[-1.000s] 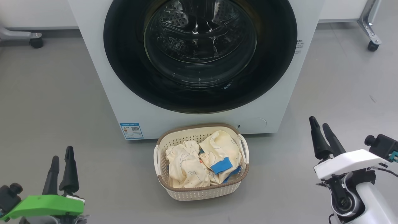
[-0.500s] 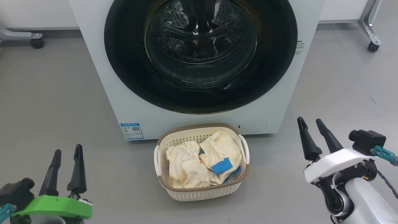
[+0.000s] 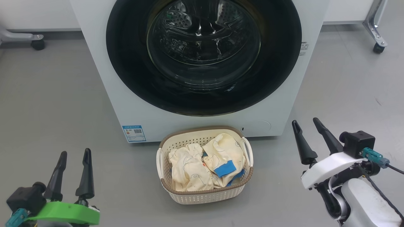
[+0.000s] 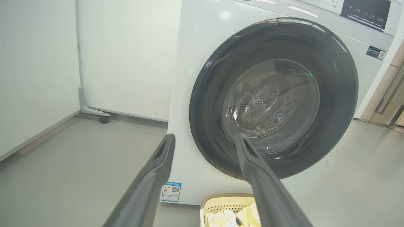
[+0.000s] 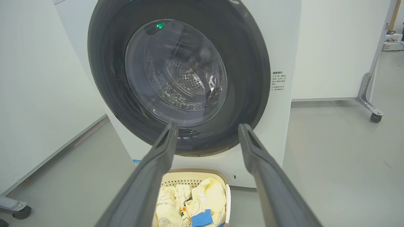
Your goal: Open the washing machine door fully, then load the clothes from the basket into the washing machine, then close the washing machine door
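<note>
Status: door [image 3: 126, 63] is shut flat against the washing machine [image 3: 98, 78] front. The basket [image 3: 205, 195] sits on the floor [image 3: 47, 110] just in front of it, below the door, with the clothes [image 3: 192, 170] piled inside. The left gripper [image 3: 75, 151] has its fingers spread and holds nothing. The right gripper [image 3: 305, 120] is the same. Both are well apart from the basket.
</note>
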